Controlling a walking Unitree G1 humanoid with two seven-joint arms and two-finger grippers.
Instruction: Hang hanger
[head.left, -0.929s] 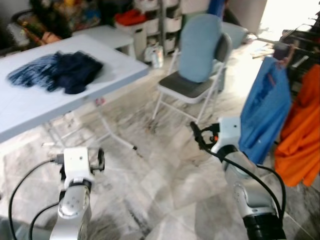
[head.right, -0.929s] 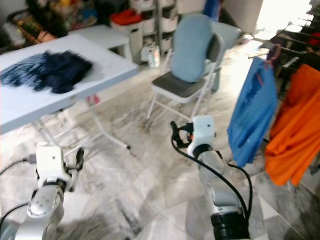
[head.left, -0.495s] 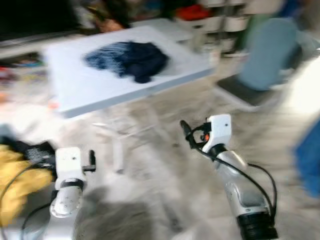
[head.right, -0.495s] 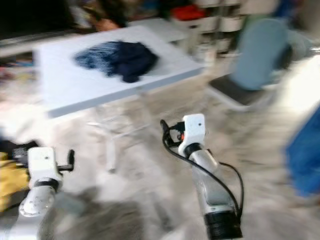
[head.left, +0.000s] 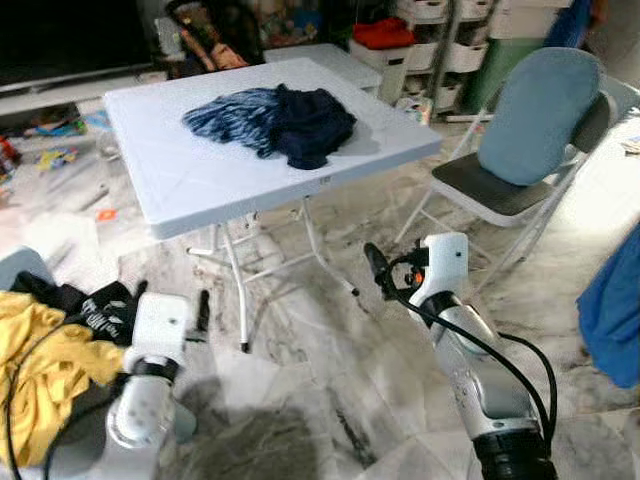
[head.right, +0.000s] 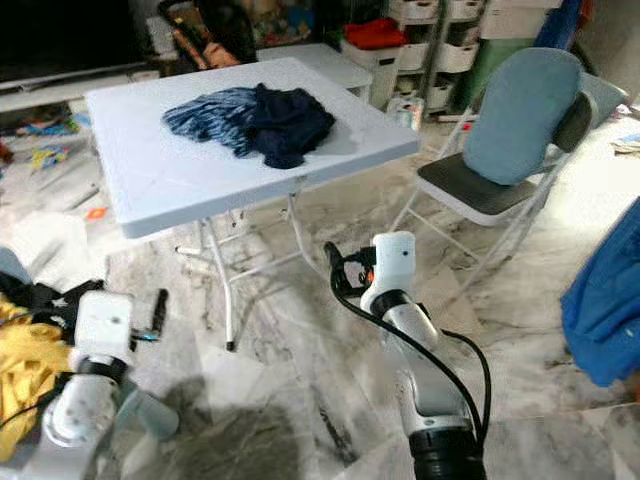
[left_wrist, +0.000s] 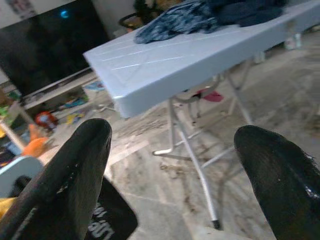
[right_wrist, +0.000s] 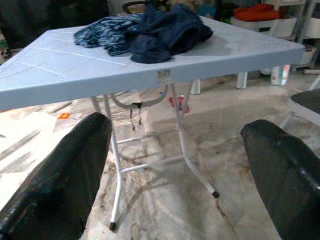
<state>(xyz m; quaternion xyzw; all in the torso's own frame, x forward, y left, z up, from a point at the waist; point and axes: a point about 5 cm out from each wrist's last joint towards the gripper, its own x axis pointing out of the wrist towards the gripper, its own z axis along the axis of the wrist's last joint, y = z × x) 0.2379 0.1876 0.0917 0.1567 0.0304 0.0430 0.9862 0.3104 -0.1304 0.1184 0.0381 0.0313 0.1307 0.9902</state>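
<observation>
A heap of dark blue and striped clothes (head.left: 280, 115) lies on a white folding table (head.left: 190, 180) ahead of me. My left gripper (head.left: 202, 312) is held high over the marble floor, near the table's front leg, open with nothing between its fingers (left_wrist: 65, 185). My right gripper (head.left: 378, 272) hovers right of the table legs, also open and empty, and points toward the table (right_wrist: 100, 70) and the clothes (right_wrist: 150, 32). A blue garment (head.left: 612, 320) hangs at the far right edge.
A folding chair (head.left: 520, 150) with a blue cushion stands right of the table. Yellow cloth (head.left: 40, 360) and a black bag (head.left: 100, 300) lie in a raised heap at the left. Storage shelves (head.left: 440, 40) and clutter line the back wall.
The camera has swung left, so the table now sits in the middle and the orange garment has left the picture. Both arms keep about the same pose.
</observation>
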